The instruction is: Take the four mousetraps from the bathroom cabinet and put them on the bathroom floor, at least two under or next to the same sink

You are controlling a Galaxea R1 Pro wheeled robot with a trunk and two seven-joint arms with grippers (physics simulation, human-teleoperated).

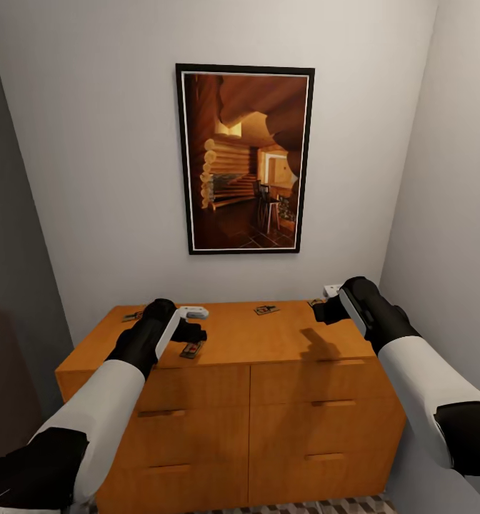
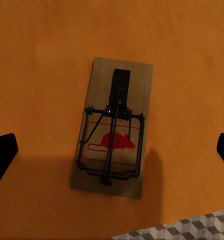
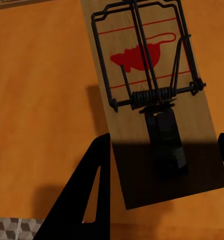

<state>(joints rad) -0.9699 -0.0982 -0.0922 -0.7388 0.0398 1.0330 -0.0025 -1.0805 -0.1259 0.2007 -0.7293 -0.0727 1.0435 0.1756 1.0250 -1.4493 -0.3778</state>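
Nearest, the left end effector (image 1: 191, 323) is hovering spread wide over a mousetrap (image 1: 192, 349) lying near the cabinet's (image 1: 251, 407) front edge. Farther back, the right end effector (image 1: 324, 308), fingers parted, is straddling another trap (image 3: 152, 95); a third mousetrap (image 1: 266, 310) is lying at the rear.

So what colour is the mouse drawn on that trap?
Red, on the trap; clearest in the left wrist view.

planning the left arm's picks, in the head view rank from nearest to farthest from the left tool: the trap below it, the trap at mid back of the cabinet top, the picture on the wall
1. Trap below the left tool, near the cabinet front edge.
2. Mid-back trap, to the right, toward the wall.
3. Picture, high on the wall behind the cabinet.
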